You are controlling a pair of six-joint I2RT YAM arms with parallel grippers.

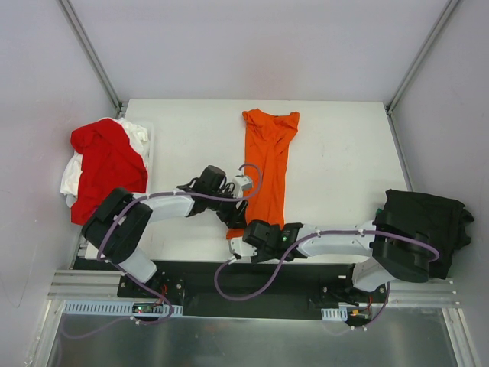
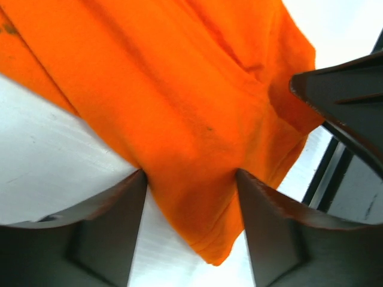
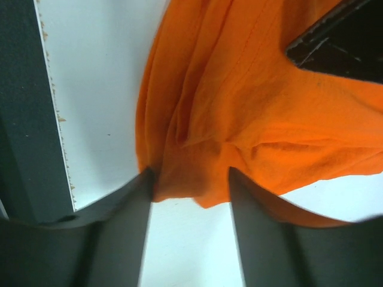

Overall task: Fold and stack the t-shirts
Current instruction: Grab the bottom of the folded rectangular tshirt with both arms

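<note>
My left gripper (image 2: 190, 176) stands half open astride the near hem of the soft, creased orange t-shirt (image 1: 267, 164), a long narrow strip. My right gripper (image 3: 190, 173), half open too, has bunched cloth inside its jaws, not pinched. A smooth white table (image 1: 336, 153) lies beneath both.

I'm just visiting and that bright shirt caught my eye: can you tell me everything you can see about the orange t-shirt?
The orange t-shirt is plain, soft-looking cloth, bright orange with stitched hems. It lies on the white table, folded lengthwise into a narrow, wrinkled strip, collar end far from the arms. Its near end sits bunched between the fingers of the left end effector and the right end effector; whether they already pinch it is unclear.
</note>
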